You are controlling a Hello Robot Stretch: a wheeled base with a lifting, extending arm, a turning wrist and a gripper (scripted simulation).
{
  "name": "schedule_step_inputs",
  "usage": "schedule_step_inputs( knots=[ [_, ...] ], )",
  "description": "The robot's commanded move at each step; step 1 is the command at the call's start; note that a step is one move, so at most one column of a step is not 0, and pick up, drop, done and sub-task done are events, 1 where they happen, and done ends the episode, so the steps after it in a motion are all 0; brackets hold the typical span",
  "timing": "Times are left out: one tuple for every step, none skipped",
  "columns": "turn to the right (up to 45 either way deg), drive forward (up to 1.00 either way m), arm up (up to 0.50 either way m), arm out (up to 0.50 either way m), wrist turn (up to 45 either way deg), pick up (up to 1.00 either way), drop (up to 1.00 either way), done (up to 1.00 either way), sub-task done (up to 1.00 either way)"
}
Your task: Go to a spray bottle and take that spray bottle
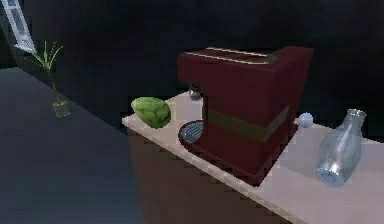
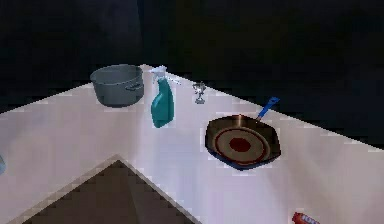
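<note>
Standing upright on the white tabletop [image 2: 70, 140], the teal spray bottle [image 2: 162, 100] shows in the arm side view, left of the picture's middle and in its upper half. Its long axis runs straight up, white trigger head on top and coloured body below. A grey pot [image 2: 116, 85] sits just beside it on the left, and a small metallic thing [image 2: 200, 93] stands near it on the right. A dark frying pan [image 2: 241, 143] with a blue handle lies farther right and lower, apart from the bottle.

The state of the tool cannot be told from these pictures, and neither can its place relative to the bottle. The coming move turns on one relation: the bottle lies left of the line on which the arm would rise, and well up the picture. By my judgement the base has to line up with it first, and then the arm has to extend out across the tabletop. The body below the trigger head looks the likeliest place to take hold of the bottle. The pot beside it leaves little room on that side, so an approach from the pan's side seems safer.

The forward view looks onto a tan tabletop [image 1: 300, 190] carrying a dark red coffee machine [image 1: 243, 105], a green rounded thing [image 1: 152, 112] and a clear glass bottle [image 1: 341, 150].
</note>
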Motion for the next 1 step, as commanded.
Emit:
schedule_step_inputs(
  knots=[
    [0.0, 0.00, 0.38, 0.00, 0.0, 0.00, 0.00, 0.00, 0.00]
  ],
)
